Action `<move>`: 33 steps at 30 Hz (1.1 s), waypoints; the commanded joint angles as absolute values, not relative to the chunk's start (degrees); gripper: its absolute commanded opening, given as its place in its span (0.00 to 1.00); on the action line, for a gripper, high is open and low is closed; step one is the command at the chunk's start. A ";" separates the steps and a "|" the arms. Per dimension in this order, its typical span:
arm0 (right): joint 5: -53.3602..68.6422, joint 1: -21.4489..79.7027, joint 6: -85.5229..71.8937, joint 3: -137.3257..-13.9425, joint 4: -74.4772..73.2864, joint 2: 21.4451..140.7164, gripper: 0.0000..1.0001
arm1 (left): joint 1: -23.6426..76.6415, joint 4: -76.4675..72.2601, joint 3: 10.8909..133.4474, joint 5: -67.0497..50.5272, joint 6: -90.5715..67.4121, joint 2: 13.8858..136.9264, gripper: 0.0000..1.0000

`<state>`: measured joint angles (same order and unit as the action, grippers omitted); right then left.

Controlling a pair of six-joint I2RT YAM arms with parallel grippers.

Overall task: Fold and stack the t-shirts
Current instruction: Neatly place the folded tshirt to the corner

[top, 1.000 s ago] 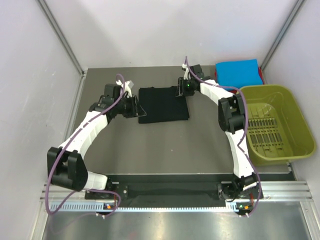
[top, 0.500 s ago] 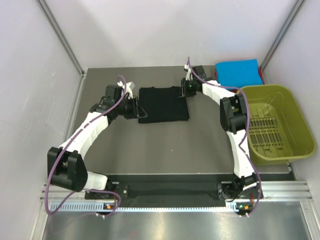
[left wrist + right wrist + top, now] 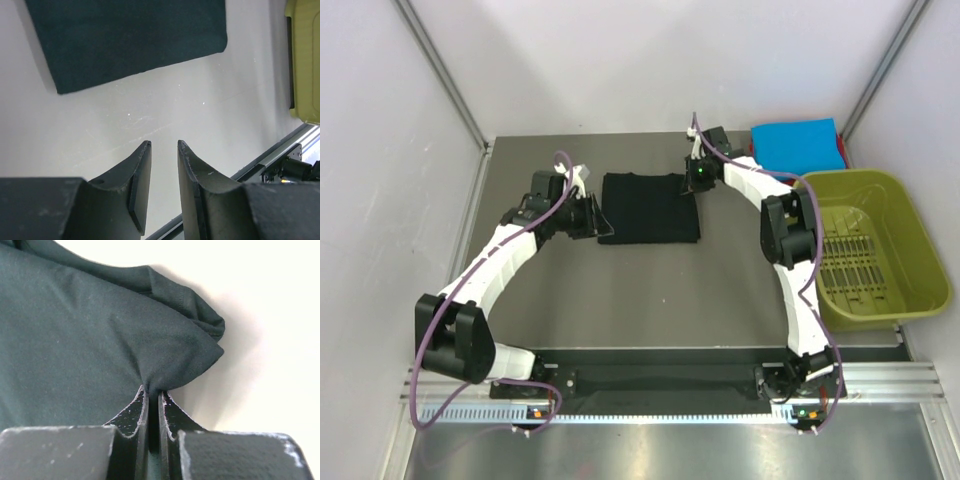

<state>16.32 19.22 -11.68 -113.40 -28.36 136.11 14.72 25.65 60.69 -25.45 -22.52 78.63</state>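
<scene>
Grey worktop (image 3: 650,290) under white walls, and the folded black t-shirt (image 3: 649,207) lies flat at its middle-far part. Right gripper (image 3: 153,400) has its jaws pinched tight on the cloth at the shirt's far right corner. Left gripper (image 3: 164,150) hangs just off the shirt's left edge, jaws narrowly parted, gripping nothing. Blue t-shirt (image 3: 798,143) sits folded at the far right, beside the olive-green basket (image 3: 910,245).

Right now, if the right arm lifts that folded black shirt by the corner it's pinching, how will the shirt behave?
The black t-shirt will probably droop and unfold: the cloth already puckers at the right end effector. It looks light and thin. Pinched at one corner only, the far layers will likely drag across the table.
</scene>
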 commanded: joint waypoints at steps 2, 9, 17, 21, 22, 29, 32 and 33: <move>5.46 19.95 -7.39 -116.02 -32.16 126.83 0.00 | 14.85 22.94 60.21 -24.96 -21.88 77.61 0.33; -1.93 19.95 -0.54 -119.61 -37.78 122.17 0.00 | 14.94 23.38 60.12 -24.08 -21.71 77.25 0.33; -11.68 19.51 9.22 -125.94 -42.71 119.89 0.00 | 15.55 23.82 60.03 -22.86 -21.36 76.82 0.34; -14.23 18.63 12.91 -129.72 -44.56 119.18 0.00 | 15.64 23.91 60.12 -22.41 -21.27 76.99 0.34; -15.37 18.46 13.62 -130.25 -44.65 118.74 0.00 | 15.64 23.99 60.12 -22.41 -21.18 77.17 0.34; -18.72 17.14 20.73 -129.55 -42.46 114.35 0.00 | 15.64 24.17 60.12 -21.80 -20.92 77.08 0.34; -19.25 15.39 21.62 -130.78 -42.36 113.47 0.00 | 15.73 24.26 60.12 -21.71 -20.92 77.43 0.34; -19.42 15.03 21.88 -131.13 -42.54 112.94 0.00 | 15.73 24.26 60.12 -21.62 -20.92 77.61 0.34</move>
<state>-16.10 16.99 18.61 -126.67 -45.50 118.83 15.46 25.69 60.55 -22.00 -22.24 78.61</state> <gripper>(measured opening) 0.034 0.339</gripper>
